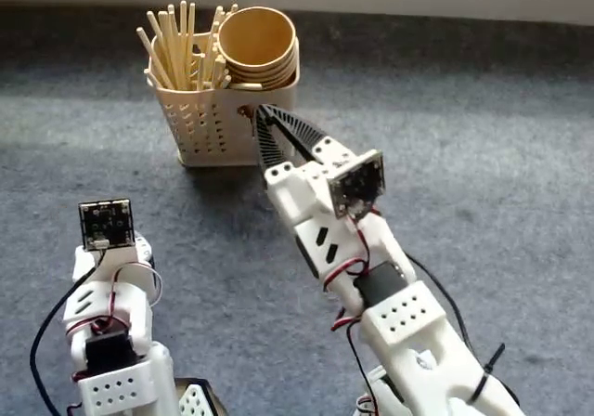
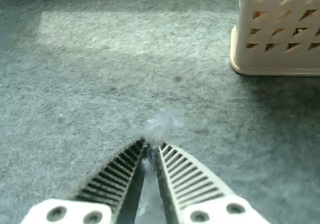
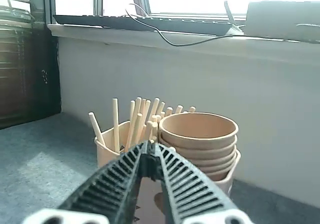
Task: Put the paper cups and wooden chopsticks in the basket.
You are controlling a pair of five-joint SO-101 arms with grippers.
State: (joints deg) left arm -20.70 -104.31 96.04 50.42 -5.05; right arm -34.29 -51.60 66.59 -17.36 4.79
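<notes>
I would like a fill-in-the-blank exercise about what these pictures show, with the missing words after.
1. The cream slotted plastic basket holds stacked brown paper cups and thin wooden ____.
2. The right gripper, close beside the basket, is ____.
3. The left gripper is over the grey ____.
Missing words: chopsticks; shut; carpet.

One basket (image 1: 212, 128), one cup stack (image 1: 262, 49), about twelve chopsticks (image 1: 176, 45)
</notes>
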